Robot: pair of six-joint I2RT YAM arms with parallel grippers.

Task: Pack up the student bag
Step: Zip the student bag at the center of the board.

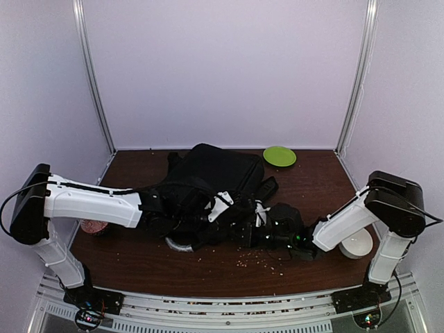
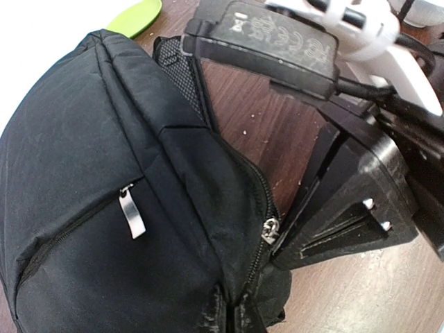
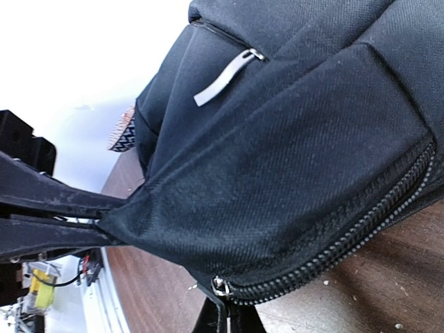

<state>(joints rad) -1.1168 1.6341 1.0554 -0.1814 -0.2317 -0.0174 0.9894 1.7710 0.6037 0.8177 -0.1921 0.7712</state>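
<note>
The student bag (image 1: 211,173), a large black backpack, lies in the middle of the table. A silvery rim (image 1: 182,243) shows at its near edge. My left gripper (image 1: 225,220) is shut on a fold of the bag's fabric, seen at the bottom of the left wrist view (image 2: 236,316). My right gripper (image 1: 248,232) is shut on the main zipper's metal pull (image 3: 222,287), low in the right wrist view (image 3: 226,318). The pull also shows in the left wrist view (image 2: 269,232). A front pocket's grey zipper tab (image 2: 132,214) hangs loose. The bag's inside is hidden.
A green plate (image 1: 279,155) lies at the back right. A white bowl (image 1: 358,243) sits under my right arm. A patterned cup (image 1: 93,227) stands at the left under my left arm. Crumbs (image 1: 260,258) dot the table in front of the bag.
</note>
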